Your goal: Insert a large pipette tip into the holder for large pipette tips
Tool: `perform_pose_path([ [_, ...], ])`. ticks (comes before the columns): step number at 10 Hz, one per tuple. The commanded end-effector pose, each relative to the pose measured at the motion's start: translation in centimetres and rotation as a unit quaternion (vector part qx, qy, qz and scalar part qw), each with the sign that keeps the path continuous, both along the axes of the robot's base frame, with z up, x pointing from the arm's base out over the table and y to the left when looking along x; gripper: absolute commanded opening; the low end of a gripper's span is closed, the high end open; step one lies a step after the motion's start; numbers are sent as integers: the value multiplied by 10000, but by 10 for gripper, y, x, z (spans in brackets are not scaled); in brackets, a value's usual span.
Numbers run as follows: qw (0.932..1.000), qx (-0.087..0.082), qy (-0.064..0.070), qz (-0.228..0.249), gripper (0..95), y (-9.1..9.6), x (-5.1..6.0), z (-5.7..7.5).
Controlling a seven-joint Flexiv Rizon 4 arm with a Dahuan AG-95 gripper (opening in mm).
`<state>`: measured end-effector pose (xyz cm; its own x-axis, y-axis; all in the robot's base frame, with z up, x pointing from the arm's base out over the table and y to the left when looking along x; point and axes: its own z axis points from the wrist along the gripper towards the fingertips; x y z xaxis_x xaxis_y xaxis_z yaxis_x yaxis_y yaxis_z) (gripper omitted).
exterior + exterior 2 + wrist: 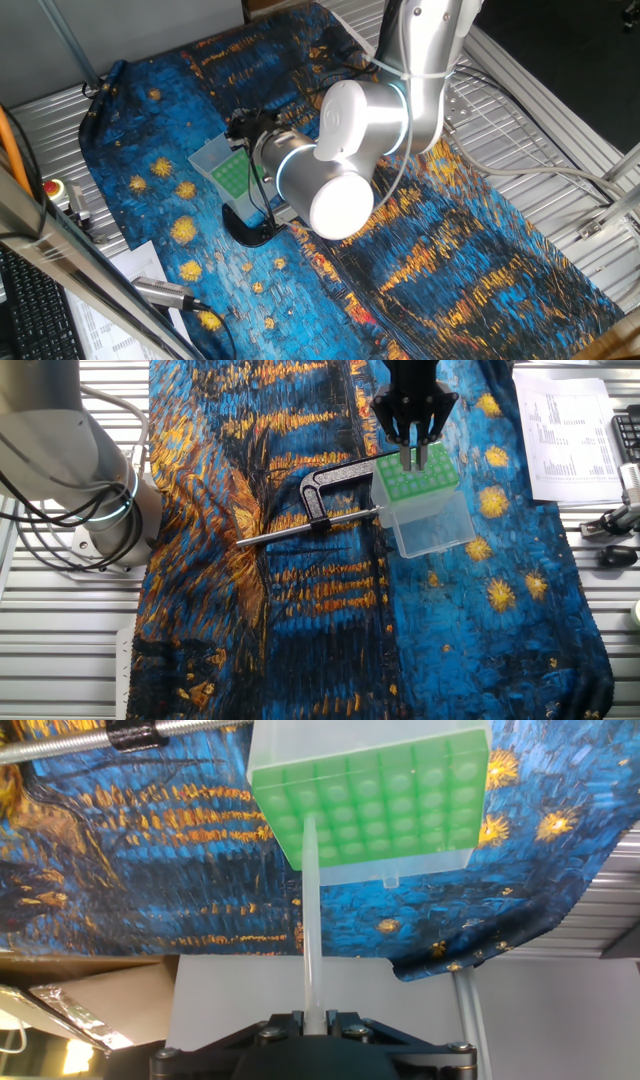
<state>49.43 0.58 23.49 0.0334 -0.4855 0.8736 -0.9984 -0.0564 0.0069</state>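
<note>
Hand (310, 1017) pinches slender translucent tip (310, 910) over green-gridded holder (380, 800).

Two high fixed views from opposite sides, close hand view, all sharing the green-topped holder (370, 795)

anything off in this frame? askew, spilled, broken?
Nothing spilled or broken. The claw holds the large pipette tip over the tip holder's green grid, near its edge. The black C-clamp lies beside the box.

A blue-and-gold painted cloth (330, 610) (rumpled) covers a slatted metal table (60, 650).
</note>
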Motion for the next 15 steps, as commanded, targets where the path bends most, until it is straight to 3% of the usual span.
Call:
perform_pose_path([
  [1, 10000, 25, -5, 2, 0, 1, -1, 0],
  [15, 9997, 127, -89, -192, 0, 10, -2, 0],
])
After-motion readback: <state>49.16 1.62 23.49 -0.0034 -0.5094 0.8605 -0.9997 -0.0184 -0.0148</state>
